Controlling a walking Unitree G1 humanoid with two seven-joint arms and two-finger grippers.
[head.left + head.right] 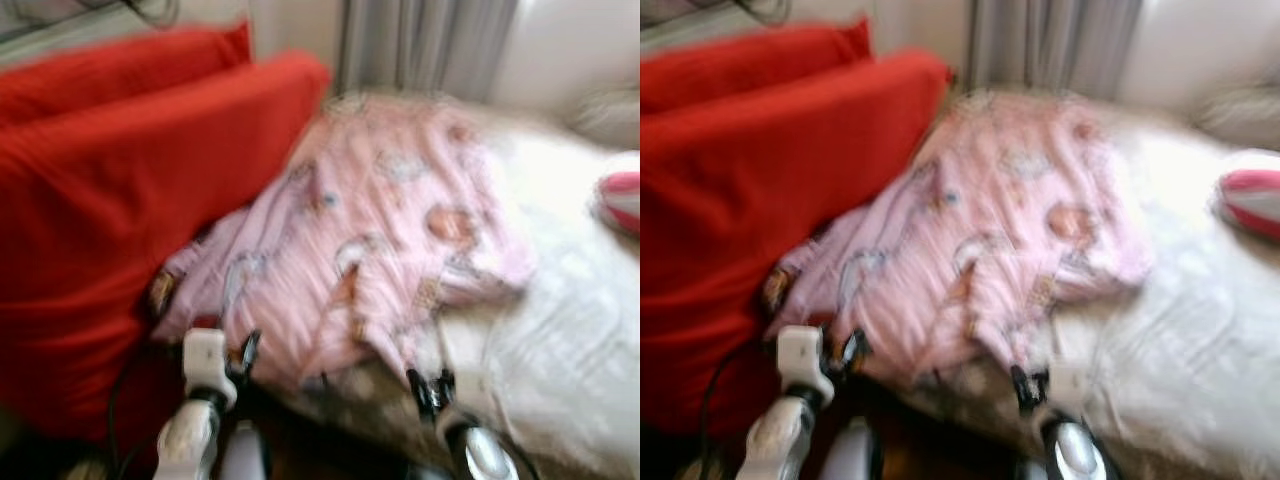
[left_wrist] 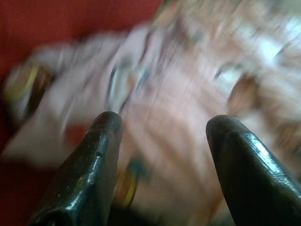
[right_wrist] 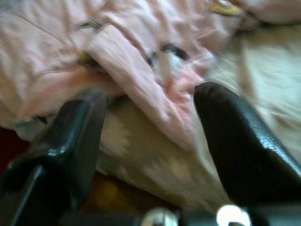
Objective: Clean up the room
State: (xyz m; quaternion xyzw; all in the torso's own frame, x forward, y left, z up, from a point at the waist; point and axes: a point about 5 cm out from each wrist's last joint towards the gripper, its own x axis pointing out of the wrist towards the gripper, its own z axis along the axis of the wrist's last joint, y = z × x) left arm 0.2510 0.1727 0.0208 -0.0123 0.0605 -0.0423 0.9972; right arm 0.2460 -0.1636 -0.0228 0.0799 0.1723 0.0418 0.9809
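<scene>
A pink printed blanket lies crumpled across a bed with a white cover, its left part resting against a big red cushion. My left gripper is low at the blanket's near left edge, and in the left wrist view it stands open just short of the pink cloth. My right gripper is at the blanket's near right corner, open with a fold of the blanket between the fingers. All views are blurred.
A second red cushion stands behind the first. A pink and white striped object lies at the bed's right. Grey curtains hang behind the bed. Dark floor shows below the bed's near edge.
</scene>
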